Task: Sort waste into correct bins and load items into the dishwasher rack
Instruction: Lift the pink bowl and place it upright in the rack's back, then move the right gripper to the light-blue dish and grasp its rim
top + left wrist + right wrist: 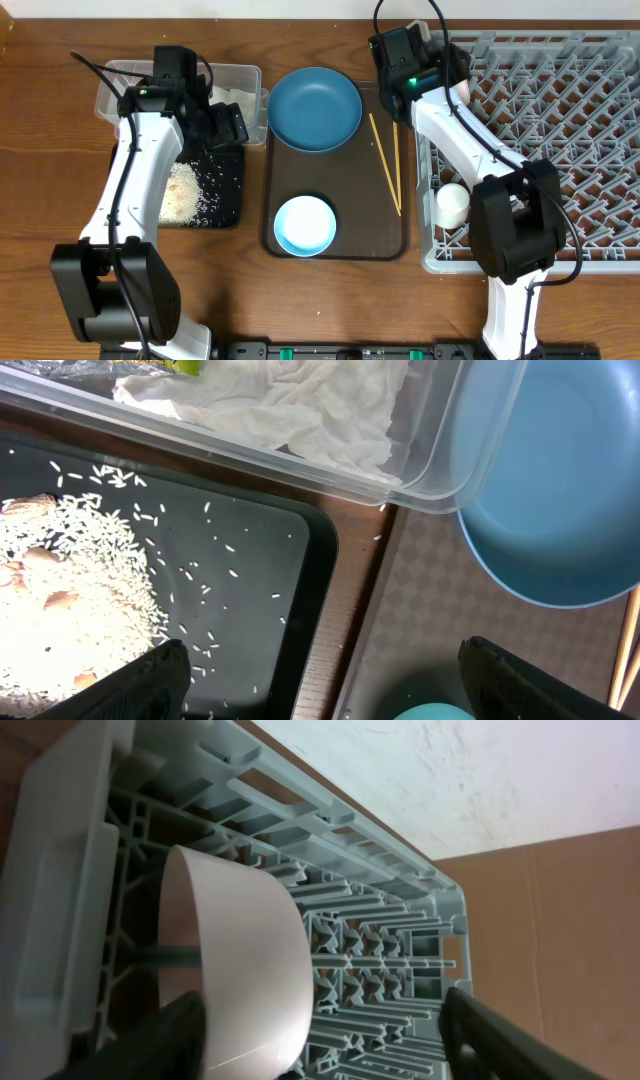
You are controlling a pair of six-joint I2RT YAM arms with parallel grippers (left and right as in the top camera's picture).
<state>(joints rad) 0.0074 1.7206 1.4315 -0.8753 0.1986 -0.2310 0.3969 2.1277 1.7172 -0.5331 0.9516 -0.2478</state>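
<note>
Right claw (pixel 325 1045) spread before cream bowl (pixel 240 960) at rack (pixel 60 910) rim; left claw (pixel 340 685) spread over black tray (pixel 316 585) rim.

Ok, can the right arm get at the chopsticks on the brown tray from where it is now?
Probably yes. The chopsticks lie uncovered on the brown tray, right beside the rack. The right gripper is open at the rack's corner nearest them, with nothing in between.
</note>
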